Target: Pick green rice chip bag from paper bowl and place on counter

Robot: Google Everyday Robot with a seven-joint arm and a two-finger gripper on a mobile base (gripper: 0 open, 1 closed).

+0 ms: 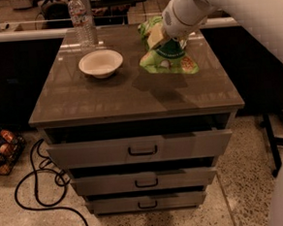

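The gripper (159,36) is low over the far right part of the counter (130,97), pressed against the upper end of the green rice chip bag (173,60). It is clamped on the bag and has not let go yet. The bag's lower end hangs just above the counter while its upper end is held in the gripper. To me this means the bag is being set down there, well apart from the paper bowl (100,63), which sits empty to the left. I judge the task as nearly finished.

I count one bag, one bowl, and one water bottle (80,19) at the back edge. Below are three drawers (139,149), the top one pulled slightly open.
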